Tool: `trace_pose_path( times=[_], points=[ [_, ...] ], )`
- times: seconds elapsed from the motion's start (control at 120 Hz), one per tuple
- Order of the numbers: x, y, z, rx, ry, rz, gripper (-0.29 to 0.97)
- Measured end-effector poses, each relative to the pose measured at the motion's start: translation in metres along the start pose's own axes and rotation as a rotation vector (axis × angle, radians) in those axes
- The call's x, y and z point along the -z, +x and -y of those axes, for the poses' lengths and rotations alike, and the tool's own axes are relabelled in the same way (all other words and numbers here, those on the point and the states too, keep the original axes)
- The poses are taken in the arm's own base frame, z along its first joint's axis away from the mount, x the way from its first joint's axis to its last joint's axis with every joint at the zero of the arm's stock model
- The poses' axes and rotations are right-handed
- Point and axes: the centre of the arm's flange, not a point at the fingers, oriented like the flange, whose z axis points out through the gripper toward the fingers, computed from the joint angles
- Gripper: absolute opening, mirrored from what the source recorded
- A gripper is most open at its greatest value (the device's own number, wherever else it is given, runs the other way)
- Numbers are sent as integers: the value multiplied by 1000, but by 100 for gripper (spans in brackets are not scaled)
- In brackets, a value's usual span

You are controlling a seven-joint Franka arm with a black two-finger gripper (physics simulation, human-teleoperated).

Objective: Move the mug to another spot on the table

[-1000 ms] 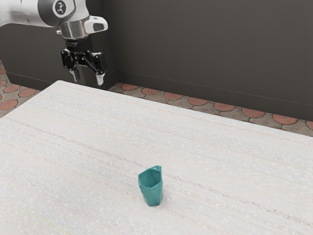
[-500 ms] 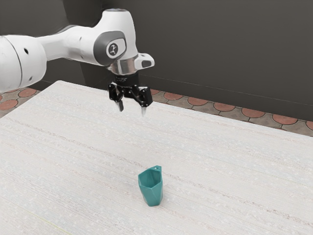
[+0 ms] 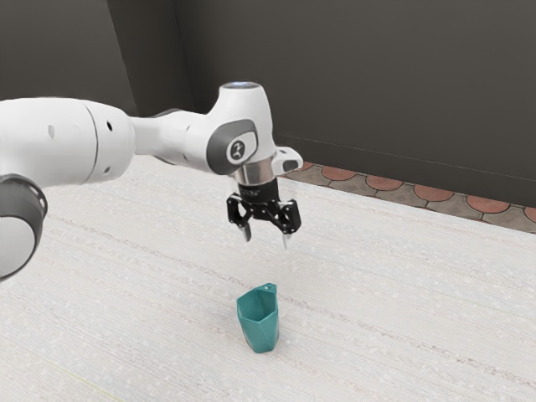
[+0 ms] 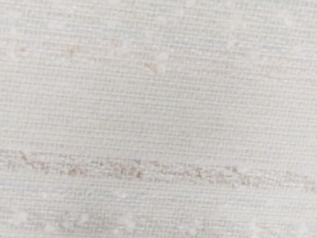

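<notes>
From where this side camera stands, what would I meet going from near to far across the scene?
Teal mug → open gripper hovering over the table → tiled floor → dark wall.

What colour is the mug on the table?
The mug is teal, a dark blue-green; it shows best in the exterior view.

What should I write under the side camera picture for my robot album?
Open gripper hovers above the teal mug standing upright on the white table.
</notes>
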Motion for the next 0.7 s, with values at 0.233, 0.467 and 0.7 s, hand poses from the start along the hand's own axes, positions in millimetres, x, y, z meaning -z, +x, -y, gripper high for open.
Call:
trace_pose_path(
  times=[0.233,0.467,0.7],
  points=[
    [-20,-19,-6,25,-27,20,66],
    [-35,-18,-7,25,2,27,66],
    [-43,-28,-16,0,35,58,66]
  ],
)
